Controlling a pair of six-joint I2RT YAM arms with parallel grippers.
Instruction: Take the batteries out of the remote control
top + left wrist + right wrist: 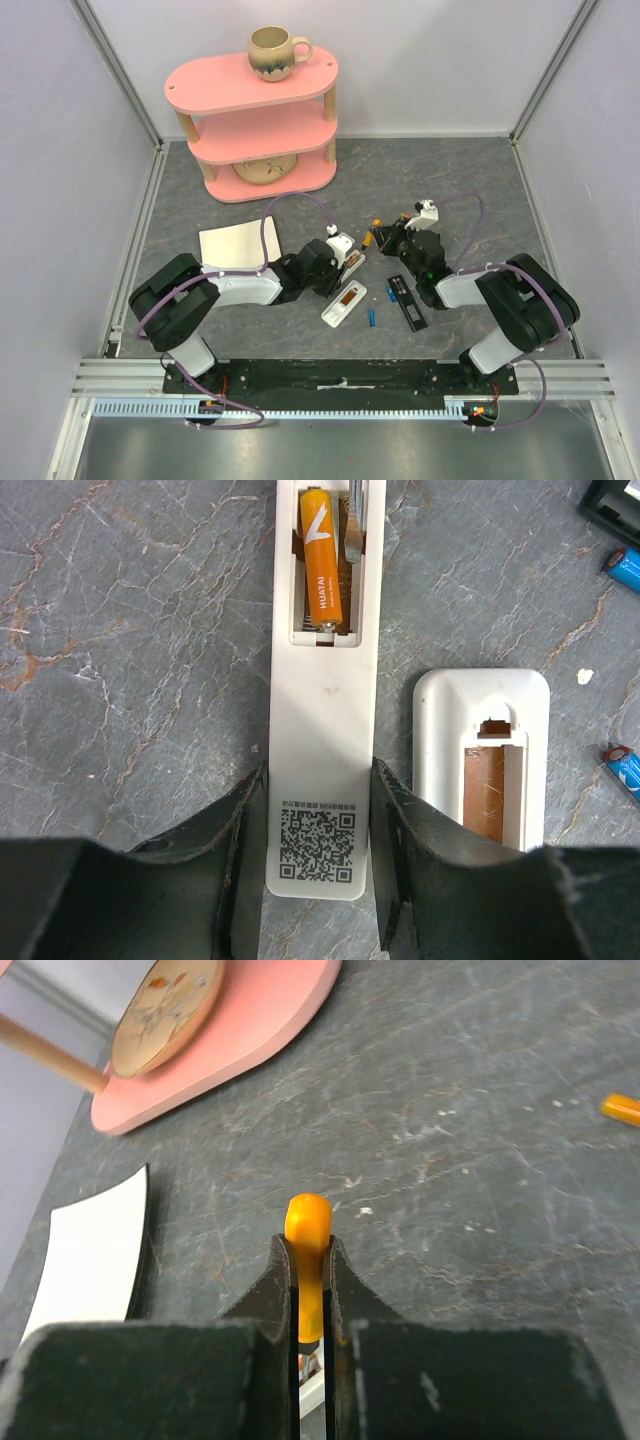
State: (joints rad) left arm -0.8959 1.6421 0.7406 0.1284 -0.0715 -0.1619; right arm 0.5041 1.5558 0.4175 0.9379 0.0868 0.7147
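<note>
**Left fingers (398,845) clamp remote (322,710), right fingers (350,1300) pinch screwdriver (307,1225)**

The white remote runs up mid-frame, an orange battery (320,565) seated in its open bay at the top edge. A second remote (480,740) lies lower right. The screwdriver's orange handle pokes up centre-frame. Two blue batteries (622,565) lie at the right edge.

Left gripper (318,800) part-open, clamping — right gripper (310,1255) pinched shut, wrist apparently low.

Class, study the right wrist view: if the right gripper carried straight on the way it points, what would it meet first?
Probably only bare table. The right gripper, shut on the orange screwdriver handle, has nothing standing ahead; the pink shelf lies left of its line. Depth is unclear.
</note>
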